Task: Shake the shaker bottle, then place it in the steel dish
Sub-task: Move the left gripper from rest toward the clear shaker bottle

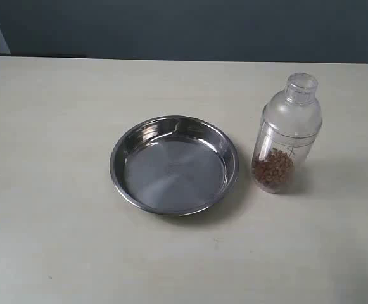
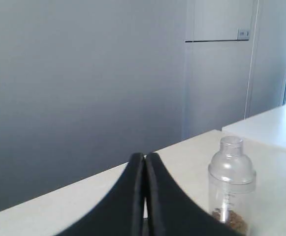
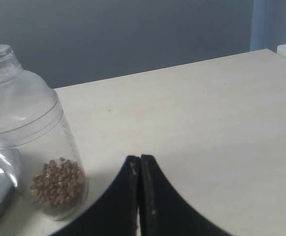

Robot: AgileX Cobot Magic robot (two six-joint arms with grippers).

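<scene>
Work on the task looks unstarted to me: the shaker bottle (image 1: 287, 136) stands upright on the counter (image 1: 57, 126), cap on, its reddish-brown pellets (image 1: 273, 169) settled in a heap at the bottom. It is just beside the steel dish (image 1: 113, 166) and outside its rim, and the dish holds nothing. My left tool (image 2: 145, 156) has its fingers pressed together with nothing between them, and the bottle sits ahead of it and apart. My right tool (image 3: 140, 158) is likewise closed and empty, with the bottle near it but not touching; the dish's edge shows just past the bottle in that wrist view. Neither tool appears in the exterior view. I judge the whole job is left to do: spread one tool's fingers, take the bottle around its body, lift, shake, then stand it inside the dish. My right tool seems the closer one for that grasp.
</scene>
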